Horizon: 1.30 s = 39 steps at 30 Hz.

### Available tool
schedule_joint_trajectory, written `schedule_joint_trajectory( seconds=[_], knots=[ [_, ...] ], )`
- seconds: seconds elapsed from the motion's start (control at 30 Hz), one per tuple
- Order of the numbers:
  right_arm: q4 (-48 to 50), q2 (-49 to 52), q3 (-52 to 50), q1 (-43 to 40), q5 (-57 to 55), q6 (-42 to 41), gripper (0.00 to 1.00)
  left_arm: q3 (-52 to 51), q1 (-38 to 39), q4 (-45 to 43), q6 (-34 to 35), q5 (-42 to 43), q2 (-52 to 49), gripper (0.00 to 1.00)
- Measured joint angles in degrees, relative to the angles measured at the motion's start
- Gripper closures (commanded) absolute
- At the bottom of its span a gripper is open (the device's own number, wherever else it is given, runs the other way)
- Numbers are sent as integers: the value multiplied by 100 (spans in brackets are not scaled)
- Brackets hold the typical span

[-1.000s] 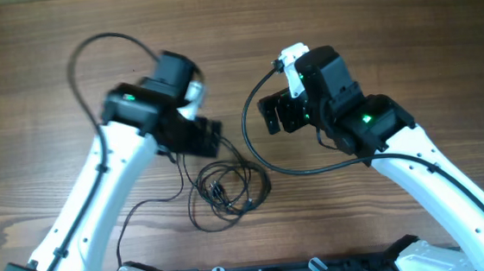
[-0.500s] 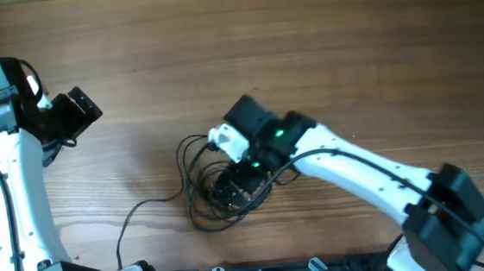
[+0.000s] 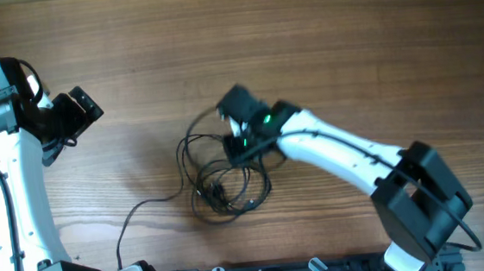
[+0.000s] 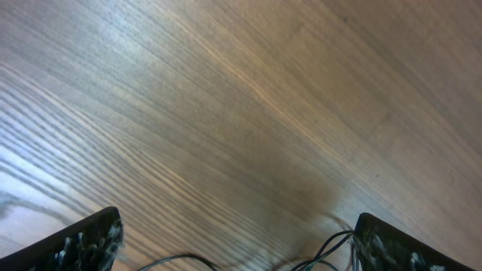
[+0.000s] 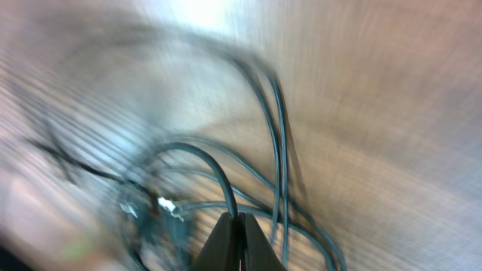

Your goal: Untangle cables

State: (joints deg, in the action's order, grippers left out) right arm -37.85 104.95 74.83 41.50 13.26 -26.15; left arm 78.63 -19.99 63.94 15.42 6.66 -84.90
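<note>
Since half a second ago the right arm (image 3: 330, 150) has drawn its wrist back from the heart of the tangle toward the far edge, and the loops beneath it look pulled a little wider; the left arm (image 3: 13, 197) has not shifted.

Bare wooden worktop (image 3: 347, 41) takes up most of the overhead view. Reaching in from the near right corner, the right arm has its wrist over the far side of the tangle, probably so that it can lift 1 strand away from the rest. The left arm stands parked by the left edge, well apart from the work, which leaves the other arm room.

Loose black cables (image 3: 216, 189) lie about midway along the near edge, with several loops overlapping and a thin tail trailing toward the near left corner. They are not yet separated.

Wide apart and holding nothing, the left fingers (image 4: 90, 241) aim across bare wood, with only the edge of the loops (image 4: 331, 245) showing between them. The right fingers (image 5: 226, 245) are pressed together, and 1 curved strand (image 5: 218, 173) runs down to their tips. It looks pinched there, though the blur makes that a judgement.

Smallest is a pale plug end (image 5: 162, 205), just beside that strand inside the loops.
</note>
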Motion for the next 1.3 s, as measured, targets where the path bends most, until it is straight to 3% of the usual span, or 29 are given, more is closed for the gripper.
schedule_joint_trajectory(
  seconds=[0.13, 0.3, 0.33, 0.37, 0.4, 0.53, 0.6, 0.7, 0.8, 0.97, 1.1, 1.2, 1.3],
  knots=[
    [-197, -4, 1449, -1141, 597, 164, 96, 0, 0, 28, 0, 33, 0, 0],
    [-352, -7, 2094, -2229, 664, 754, 96, 0, 0, 31, -2, 160, 0, 6],
    [-586, -7, 2103, -2404, 662, 903, 80, 0, 0, 31, 11, 238, 0, 7],
    [-905, -7, 2109, -2500, 619, 1091, 48, 0, 0, 28, 20, 291, 0, 7],
    [-1193, -7, 2120, -2509, 540, 1202, 33, -2, 0, 35, 20, 310, 0, 7],
    [-2907, -7, 1867, -2459, 317, 1480, 13, -2, 0, 33, 17, 374, 0, 9],
    [-3143, -13, 1523, -2415, 385, 1495, 11, -2, 0, 35, 20, 382, -2, 8],
    [-2562, -17, 820, -2124, 1115, 1585, 7, -2, 13, 28, 7, 396, -2, 8],
    [-2245, -17, 577, -1329, 1320, 2225, 0, -2, 201, 2, -291, 546, -4, 9],
    [-2035, -17, 577, 35, 81, 3484, 0, -2, 1117, -105, -962, 702, -22, 6],
    [-1668, -17, 577, 245, -455, 4741, 1, -2, 1438, -116, -1198, 721, -249, 5],
    [-1027, -13, 555, 245, -581, 5093, 8, -2, 1443, -129, -1237, 719, -308, 5],
    [-918, 236, 555, 245, -603, 5160, 7, -2, 1443, -127, -1239, 719, -317, 3]
  ],
)
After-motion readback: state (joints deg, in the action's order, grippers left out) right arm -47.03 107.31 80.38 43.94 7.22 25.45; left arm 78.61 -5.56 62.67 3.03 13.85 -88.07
